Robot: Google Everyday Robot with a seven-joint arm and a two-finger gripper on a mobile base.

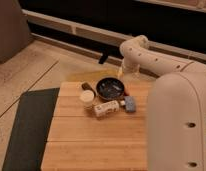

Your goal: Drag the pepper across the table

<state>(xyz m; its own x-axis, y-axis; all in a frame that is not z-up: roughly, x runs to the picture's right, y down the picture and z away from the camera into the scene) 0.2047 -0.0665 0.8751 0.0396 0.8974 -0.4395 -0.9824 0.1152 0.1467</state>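
The light-brown plank table (96,145) fills the lower middle of the camera view. Near its far edge lie a dark round bowl (110,88), a white cup (87,97), a pale bottle on its side (107,108), a small blue object (130,104) and a small dark-brown object (86,86). I cannot pick out a pepper among them. My white arm (146,57) reaches in from the right. My gripper (121,73) hangs just behind the bowl's far right rim, above the table's back edge.
A dark grey mat (26,125) lies on the floor left of the table. My white body (178,125) covers the table's right side. A dark wall with a pale ledge (71,27) runs behind, and a small dark object (103,58) sits on the floor there.
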